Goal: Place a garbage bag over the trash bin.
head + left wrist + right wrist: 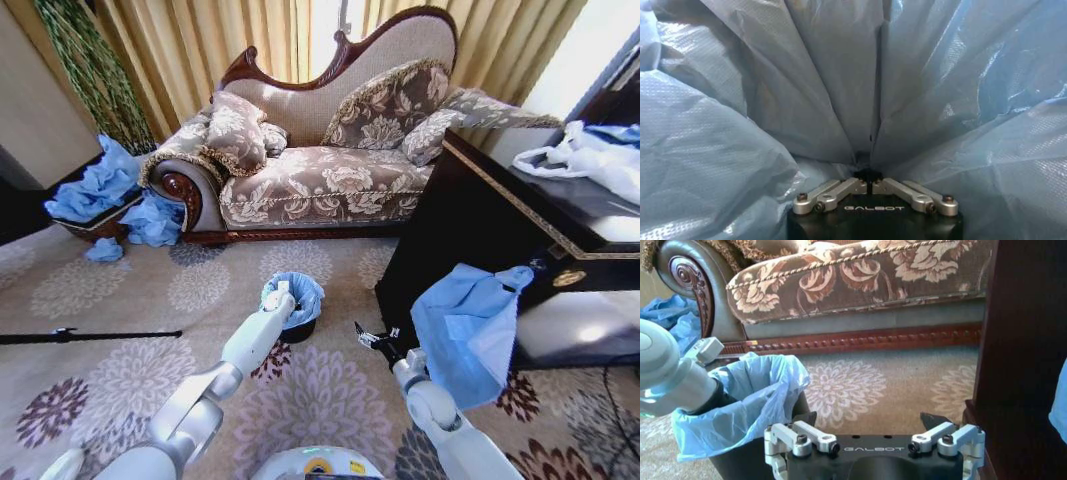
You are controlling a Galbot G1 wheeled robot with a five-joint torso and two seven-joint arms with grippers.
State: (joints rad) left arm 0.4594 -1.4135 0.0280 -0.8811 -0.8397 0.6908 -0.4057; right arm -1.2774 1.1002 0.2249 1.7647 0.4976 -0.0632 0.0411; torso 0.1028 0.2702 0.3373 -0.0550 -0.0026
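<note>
The trash bin (298, 331) stands on the carpet in front of the sofa, small and black. The light blue garbage bag (303, 292) lines it, its edge folded over the rim. My left gripper (284, 298) reaches down into the bin's mouth. In the left wrist view it (871, 176) is shut, pinching a gathered fold of the bag (840, 90). My right gripper (369, 340) hovers open just right of the bin, holding nothing. The right wrist view shows its (870, 419) jaws apart, with the bag (747, 400) over the bin (737, 464) close beside it.
A patterned sofa (320, 170) stands behind the bin. A dark cabinet (480, 220) is at the right, with a blue sheet-like bag (465, 325) hanging on it and white bags (590, 155) on top. More blue bags (100, 190) lie at the left. A black rod (80, 335) lies on the carpet.
</note>
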